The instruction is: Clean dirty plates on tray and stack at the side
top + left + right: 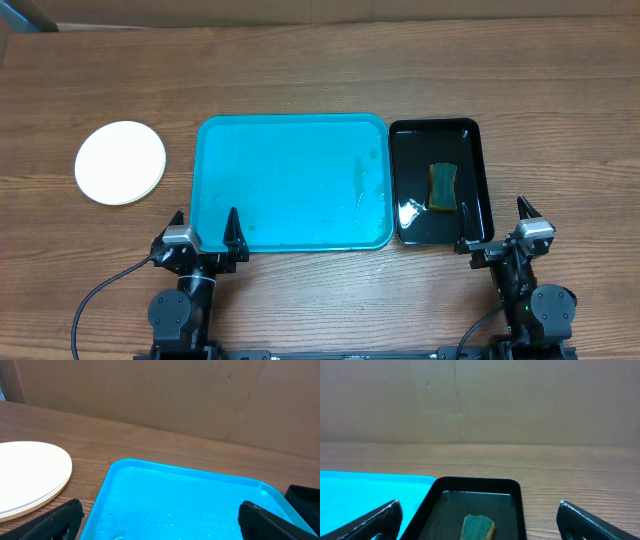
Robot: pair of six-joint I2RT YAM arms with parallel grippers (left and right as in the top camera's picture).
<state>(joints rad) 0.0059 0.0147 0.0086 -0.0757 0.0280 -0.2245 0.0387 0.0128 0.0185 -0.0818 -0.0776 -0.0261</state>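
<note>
A stack of white plates [120, 162] lies on the table left of the turquoise tray [290, 180]; only white shows from above, and the edges of more than one plate show in the left wrist view [27, 477]. The tray holds no plates, only wet specks; it also shows in the left wrist view [180, 500]. My left gripper [205, 232] is open and empty at the tray's near left corner. My right gripper [493, 222] is open and empty at the near end of the black tray. The green-rimmed plate is not visible.
A black tray [438, 180] stands right of the turquoise one and holds a green and yellow sponge [441, 187], also in the right wrist view [478, 527]. A cardboard wall runs along the table's far edge.
</note>
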